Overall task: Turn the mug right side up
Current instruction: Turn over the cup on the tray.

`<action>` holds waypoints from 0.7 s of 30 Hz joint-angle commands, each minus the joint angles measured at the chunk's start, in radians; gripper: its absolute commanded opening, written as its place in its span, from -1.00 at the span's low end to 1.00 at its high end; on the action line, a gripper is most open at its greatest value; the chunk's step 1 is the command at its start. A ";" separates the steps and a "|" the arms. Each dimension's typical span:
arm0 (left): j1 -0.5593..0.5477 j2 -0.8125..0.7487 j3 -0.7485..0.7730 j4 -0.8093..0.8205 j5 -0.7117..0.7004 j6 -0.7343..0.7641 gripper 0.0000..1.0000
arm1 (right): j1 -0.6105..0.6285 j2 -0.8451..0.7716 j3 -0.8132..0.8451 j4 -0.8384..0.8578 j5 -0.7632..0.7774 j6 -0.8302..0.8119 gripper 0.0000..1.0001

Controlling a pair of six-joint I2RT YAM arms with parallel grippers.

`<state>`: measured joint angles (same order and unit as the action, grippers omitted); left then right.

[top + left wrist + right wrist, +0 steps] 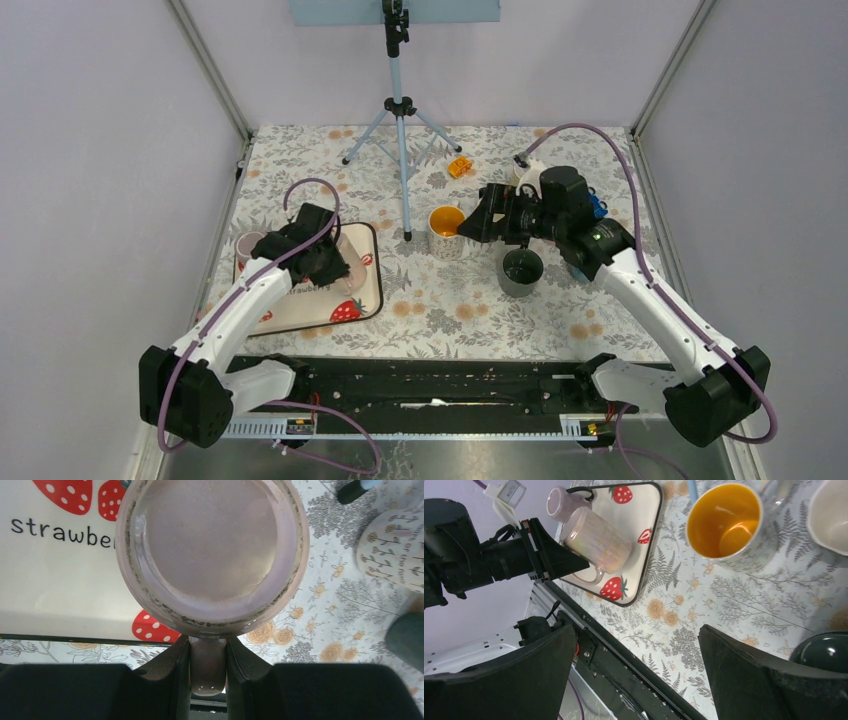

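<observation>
Overhead view of whole table (450, 310), left wrist close above strawberry tray (60, 595), right wrist sharing it obliquely.

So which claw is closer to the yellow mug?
Right. The right claw hovers open just beside the yellow mug. The left claw is farther off over the tray, gripping a pink mug by its handle.

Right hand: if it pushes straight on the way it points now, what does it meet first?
Probably the floral tablecloth: nothing stands between the open fingers of the right hand. The yellow mug sits off that line. Depth is unclear.
</observation>
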<state>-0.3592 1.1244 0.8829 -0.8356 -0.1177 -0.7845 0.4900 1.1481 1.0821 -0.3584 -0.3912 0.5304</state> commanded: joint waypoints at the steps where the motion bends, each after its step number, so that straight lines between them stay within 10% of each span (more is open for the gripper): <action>1: -0.002 -0.072 0.100 0.119 0.025 -0.034 -1.00 | 0.061 0.022 -0.007 0.099 0.034 0.039 0.99; 21: -0.003 -0.041 0.352 0.254 0.206 -0.108 -1.00 | 0.123 0.083 -0.147 0.604 -0.078 0.418 0.93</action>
<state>-0.3592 1.0775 1.1461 -0.7807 0.0212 -0.8516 0.6022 1.2110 0.9592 0.0505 -0.4240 0.8284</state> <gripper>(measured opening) 0.281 0.982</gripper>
